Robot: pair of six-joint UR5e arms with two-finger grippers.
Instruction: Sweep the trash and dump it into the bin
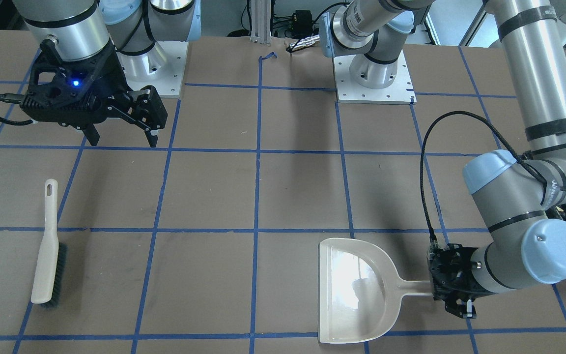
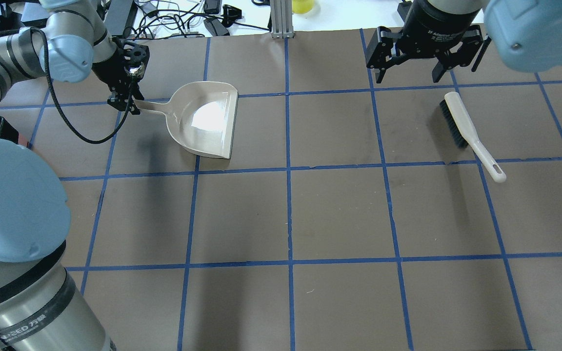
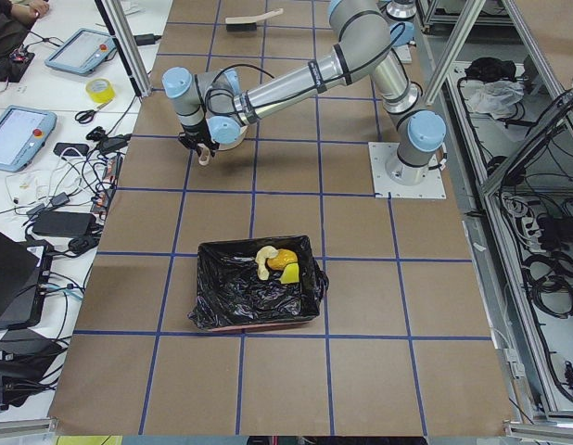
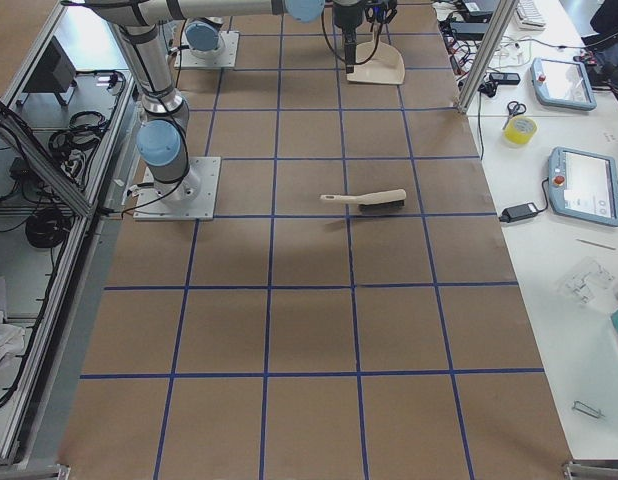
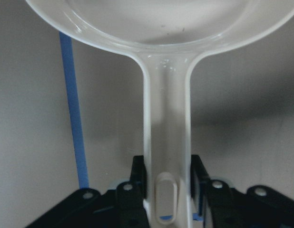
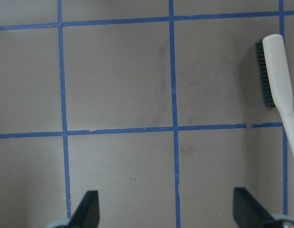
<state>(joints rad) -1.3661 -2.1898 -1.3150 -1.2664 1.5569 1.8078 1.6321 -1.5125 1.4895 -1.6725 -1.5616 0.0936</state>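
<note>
The bin [image 3: 233, 301], lined with a black bag, stands on the table's near end in the exterior left view. In it lie the tan-and-white bread piece [image 3: 265, 260] and the yellow-orange lump [image 3: 287, 270]; the sponge block is hidden. My left gripper [image 2: 125, 101] is partly open at the handle [image 5: 166, 142] of the beige dustpan [image 2: 203, 119], which lies flat on the table and holds nothing. My right gripper [image 2: 408, 78] is open and empty, hanging above the table just beyond the brush [image 2: 461, 124], which lies flat with its bristles sideways.
The table is brown paper with a blue tape grid. The brush also shows in the right wrist view [image 6: 275, 80] and the dustpan in the front view [image 1: 356, 290]. Cables, tablets and a yellow tape roll [image 3: 98, 90] lie off the table's far edge.
</note>
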